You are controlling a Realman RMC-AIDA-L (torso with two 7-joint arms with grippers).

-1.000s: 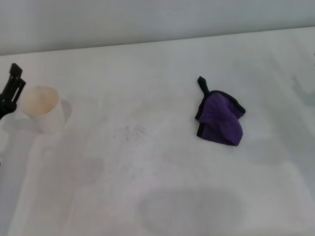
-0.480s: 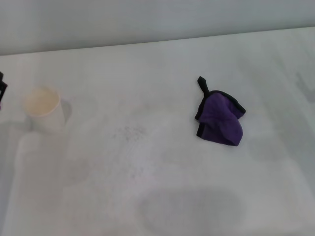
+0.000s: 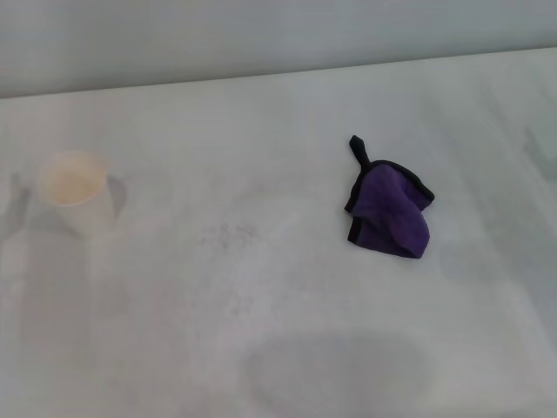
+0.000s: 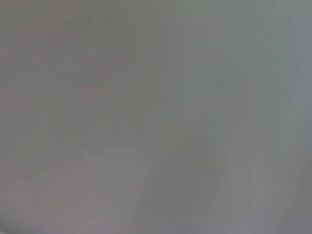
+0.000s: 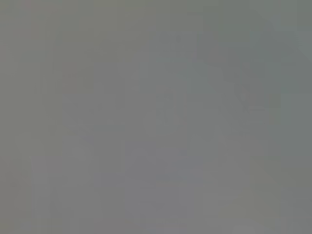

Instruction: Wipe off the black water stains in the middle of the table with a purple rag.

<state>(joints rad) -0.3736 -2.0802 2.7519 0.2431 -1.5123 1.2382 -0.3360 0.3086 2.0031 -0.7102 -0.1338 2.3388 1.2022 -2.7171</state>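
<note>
The purple rag point(image 3: 389, 212) lies crumpled on the white table point(image 3: 261, 348), right of the middle, with its thin black corner tail pointing to the far side. No black-brown blotch shows on the table; only faint grey speckles point(image 3: 228, 235) lie near the middle. Neither gripper is in the head view. Both wrist views show only plain grey, with nothing to make out.
A translucent whitish cup point(image 3: 77, 192) stands upright at the left of the table. The table's far edge point(image 3: 278, 74) runs across the top of the head view, with a grey wall behind it.
The left gripper, which stood beside the cup at the left edge, has drawn away to the left and out of the head view. The rag and the cup have not moved.
</note>
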